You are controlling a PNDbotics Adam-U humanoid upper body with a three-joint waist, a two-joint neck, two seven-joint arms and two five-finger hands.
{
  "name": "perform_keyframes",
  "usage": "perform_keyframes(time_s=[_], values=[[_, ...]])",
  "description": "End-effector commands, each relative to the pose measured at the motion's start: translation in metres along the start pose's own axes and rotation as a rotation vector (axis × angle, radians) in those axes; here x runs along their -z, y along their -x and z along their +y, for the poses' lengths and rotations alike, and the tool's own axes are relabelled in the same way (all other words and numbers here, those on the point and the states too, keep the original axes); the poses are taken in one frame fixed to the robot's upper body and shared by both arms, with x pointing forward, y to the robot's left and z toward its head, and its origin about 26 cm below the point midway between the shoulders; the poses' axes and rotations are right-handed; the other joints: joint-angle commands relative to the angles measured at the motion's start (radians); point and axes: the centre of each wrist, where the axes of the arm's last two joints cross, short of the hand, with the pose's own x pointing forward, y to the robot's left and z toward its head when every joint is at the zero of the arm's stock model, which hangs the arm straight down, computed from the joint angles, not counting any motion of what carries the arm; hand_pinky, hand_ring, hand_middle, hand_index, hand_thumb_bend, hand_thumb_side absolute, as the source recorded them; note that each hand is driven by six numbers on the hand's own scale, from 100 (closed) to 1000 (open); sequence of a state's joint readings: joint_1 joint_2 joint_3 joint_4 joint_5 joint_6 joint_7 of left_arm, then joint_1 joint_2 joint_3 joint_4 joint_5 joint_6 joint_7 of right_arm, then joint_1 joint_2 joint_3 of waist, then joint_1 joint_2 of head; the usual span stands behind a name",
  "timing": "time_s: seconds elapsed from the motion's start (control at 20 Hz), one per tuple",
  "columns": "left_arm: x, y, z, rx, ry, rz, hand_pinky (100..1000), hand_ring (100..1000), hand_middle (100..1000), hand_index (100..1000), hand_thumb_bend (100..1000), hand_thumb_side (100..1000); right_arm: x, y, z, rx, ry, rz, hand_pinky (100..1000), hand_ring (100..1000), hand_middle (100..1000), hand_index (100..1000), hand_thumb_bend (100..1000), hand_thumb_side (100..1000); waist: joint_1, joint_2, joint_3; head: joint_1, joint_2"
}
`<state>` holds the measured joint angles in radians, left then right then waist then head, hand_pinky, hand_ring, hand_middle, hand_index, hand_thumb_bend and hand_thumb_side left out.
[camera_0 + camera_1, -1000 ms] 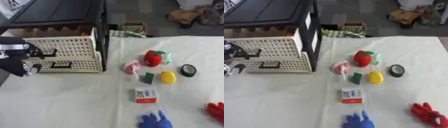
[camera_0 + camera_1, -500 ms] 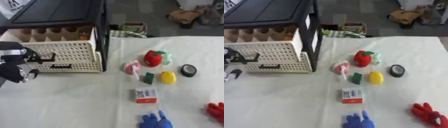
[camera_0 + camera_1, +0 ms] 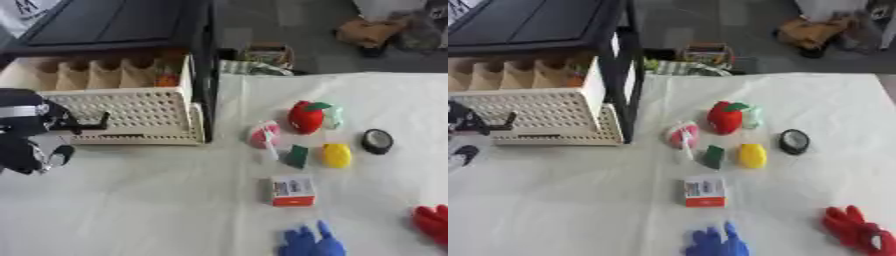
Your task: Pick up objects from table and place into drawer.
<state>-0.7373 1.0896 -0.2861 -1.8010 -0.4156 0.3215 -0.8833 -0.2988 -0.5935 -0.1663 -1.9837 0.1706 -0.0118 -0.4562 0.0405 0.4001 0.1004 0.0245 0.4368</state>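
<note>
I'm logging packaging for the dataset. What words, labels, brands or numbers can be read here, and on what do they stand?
Small box: white label with dark print above a red band, too blurred to read.
White sheet, top left corner: large dark marks, cut off, not readable.
Nothing else shows any text.

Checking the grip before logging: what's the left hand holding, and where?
The left hand is at the drawer's front handle; whether its fingers close on it cannot be told.
</note>
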Motion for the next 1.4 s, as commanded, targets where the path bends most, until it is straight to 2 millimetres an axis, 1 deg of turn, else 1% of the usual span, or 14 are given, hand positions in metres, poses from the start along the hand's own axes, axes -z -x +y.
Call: perform_keyframes(time_s=[0.05, 0.4, 0.8, 1.05, 1.1, 1.2, 1.25, 1.3, 1.4], values=[[-0.016, 0.000, 0.009, 0.010, -0.005, 0.039, 100, 100, 100, 821, 105, 408, 0.006, -0.006, -0.005, 0.002, 0.019, -0.029, 799, 568, 637, 837, 100, 806, -0.001, -0.024, 0.000, 0.004, -0.011], [-0.022, -0.003, 0.004, 0.026, 0.002, 0.040, 100, 100, 100, 816, 105, 408, 0.006, -0.006, -0.005, 0.005, 0.021, -0.028, 799, 568, 636, 837, 100, 806, -0.003, -0.024, 0.001, 0.007, -0.011], [-0.025, -0.001, -0.001, 0.033, 0.010, 0.061, 100, 100, 100, 796, 105, 408, 0.006, -0.006, -0.004, 0.006, 0.022, -0.028, 799, 568, 636, 837, 100, 807, -0.006, -0.022, 0.001, 0.009, -0.012], [-0.027, -0.001, -0.002, 0.037, 0.008, 0.068, 100, 100, 100, 800, 105, 408, 0.006, -0.006, -0.004, 0.008, 0.020, -0.028, 799, 568, 636, 837, 100, 807, -0.007, -0.022, 0.002, 0.010, -0.013], [-0.027, -0.001, -0.002, 0.037, 0.006, 0.068, 100, 100, 100, 814, 105, 408, 0.006, -0.006, -0.004, 0.008, 0.020, -0.028, 799, 568, 636, 836, 100, 807, -0.007, -0.022, 0.002, 0.011, -0.013], [-0.028, -0.002, -0.002, 0.034, -0.002, 0.067, 100, 100, 100, 907, 105, 408, 0.006, -0.006, -0.004, 0.008, 0.021, -0.027, 800, 568, 636, 836, 100, 807, -0.008, -0.023, 0.002, 0.011, -0.014], [-0.029, -0.003, -0.002, 0.030, -0.008, 0.065, 100, 100, 100, 934, 105, 408, 0.006, -0.006, -0.004, 0.008, 0.020, -0.027, 800, 568, 636, 836, 100, 807, -0.008, -0.023, 0.002, 0.010, -0.015], [-0.029, -0.003, -0.001, 0.024, -0.015, 0.063, 100, 100, 100, 958, 105, 408, 0.005, -0.006, -0.004, 0.008, 0.021, -0.026, 800, 568, 636, 836, 100, 807, -0.009, -0.023, 0.002, 0.010, -0.015], [-0.032, -0.004, 0.000, 0.011, -0.034, 0.058, 100, 100, 100, 972, 105, 408, 0.005, -0.005, -0.004, 0.007, 0.021, -0.024, 800, 568, 636, 836, 100, 807, -0.009, -0.024, 0.002, 0.010, -0.014]])
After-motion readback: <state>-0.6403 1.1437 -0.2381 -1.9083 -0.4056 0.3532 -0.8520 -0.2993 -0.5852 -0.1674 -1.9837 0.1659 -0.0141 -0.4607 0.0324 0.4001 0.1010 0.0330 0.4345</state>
